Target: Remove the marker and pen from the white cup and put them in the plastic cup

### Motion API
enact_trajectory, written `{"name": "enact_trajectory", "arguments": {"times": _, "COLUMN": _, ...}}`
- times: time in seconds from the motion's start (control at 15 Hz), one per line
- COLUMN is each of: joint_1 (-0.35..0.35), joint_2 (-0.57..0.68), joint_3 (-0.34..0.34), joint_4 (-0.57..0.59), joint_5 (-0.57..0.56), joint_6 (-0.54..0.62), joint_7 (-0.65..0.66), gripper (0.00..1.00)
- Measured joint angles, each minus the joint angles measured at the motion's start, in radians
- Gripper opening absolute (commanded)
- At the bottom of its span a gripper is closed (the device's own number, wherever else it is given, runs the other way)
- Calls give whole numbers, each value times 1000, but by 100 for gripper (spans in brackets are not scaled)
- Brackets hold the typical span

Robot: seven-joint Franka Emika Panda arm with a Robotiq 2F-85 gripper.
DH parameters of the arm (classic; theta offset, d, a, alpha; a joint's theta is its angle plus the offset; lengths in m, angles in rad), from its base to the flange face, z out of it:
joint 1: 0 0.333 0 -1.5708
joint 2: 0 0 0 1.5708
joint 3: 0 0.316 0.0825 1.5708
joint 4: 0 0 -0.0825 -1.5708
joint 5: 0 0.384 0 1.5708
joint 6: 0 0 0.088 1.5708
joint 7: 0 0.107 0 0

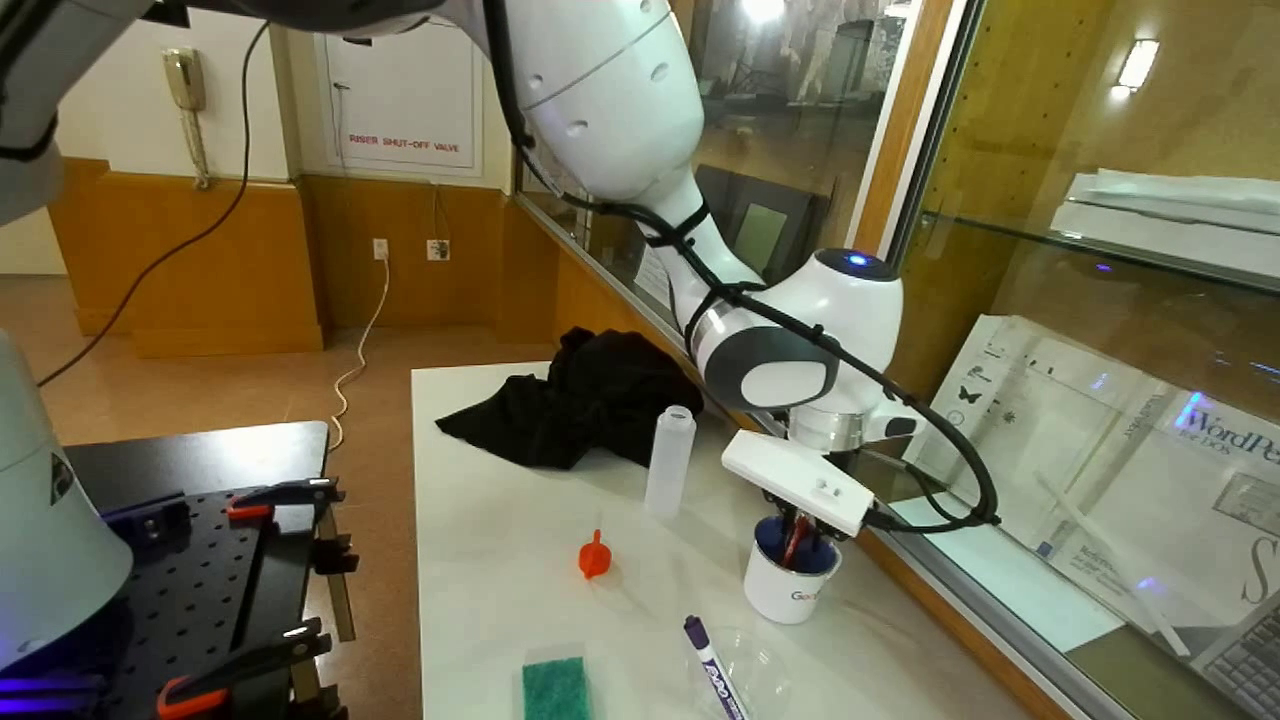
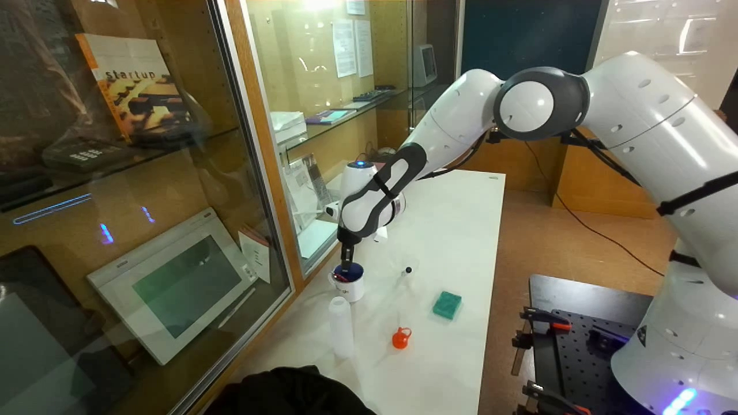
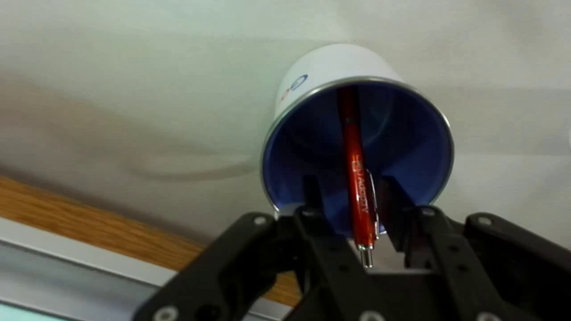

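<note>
- One slim red pen point(image 3: 357, 169) is leaning inside the white cup point(image 3: 339, 60), its glossy barrel carrying pale lettering, a metal clip running along one side and its silver end showing past the rim in the wrist view.
- That cup is standing upright on the desk point(image 1: 480, 560), showing a deep blue inside.
- My jaws are pointing down at the cup's mouth and standing part-way apart, straddling the pen rather than gripping it; blue is showing between one jaw and the barrel, while the other is sitting just beside the clip, and I cannot tell whether it is touching.
- A dark-capped marker point(image 1: 715, 665) is slanting, cap upward, at the clear plastic cup point(image 1: 765, 660); I cannot tell whether it is resting inside.
- A whitish bottle point(image 1: 670, 465) is standing near the white cup, with an orange-red lid point(image 1: 594, 558) and a green sponge point(image 1: 556, 690) lying farther off and a black cloth point(image 1: 600, 400) lying bunched near the bottle.
- The cup's rim is crowding my jaws, and a wooden strip point(image 1: 960, 630) is running near it.
</note>
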State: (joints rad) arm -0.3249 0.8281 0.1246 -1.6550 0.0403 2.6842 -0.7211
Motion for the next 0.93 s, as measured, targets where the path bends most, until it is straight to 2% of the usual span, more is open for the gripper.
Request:
{"name": "enact_trajectory", "arguments": {"times": 0.13, "joint_1": 3, "joint_2": 8, "joint_3": 0, "joint_4": 9, "joint_5": -1, "joint_6": -5, "joint_7": 0, "gripper": 31}}
{"name": "enact_trajectory", "arguments": {"times": 0.47, "joint_1": 10, "joint_2": 28, "joint_3": 0, "joint_4": 33, "joint_5": -7, "joint_6": -22, "joint_7": 0, "gripper": 33}}
{"name": "enact_trajectory", "arguments": {"times": 0.73, "joint_1": 12, "joint_2": 46, "joint_3": -2, "joint_4": 51, "joint_5": -29, "joint_6": -37, "joint_7": 0, "gripper": 29}}
{"name": "enact_trajectory", "arguments": {"times": 0.8, "joint_1": 13, "joint_2": 51, "joint_3": -3, "joint_4": 55, "joint_5": -33, "joint_6": -38, "joint_7": 0, "gripper": 22}}
{"name": "enact_trajectory", "arguments": {"times": 0.87, "joint_1": 15, "joint_2": 56, "joint_3": -4, "joint_4": 59, "joint_5": -35, "joint_6": -39, "joint_7": 0, "gripper": 6}}
{"name": "enact_trajectory", "arguments": {"times": 0.93, "joint_1": 16, "joint_2": 59, "joint_3": -6, "joint_4": 63, "joint_5": -36, "joint_6": -39, "joint_7": 0, "gripper": 1}}
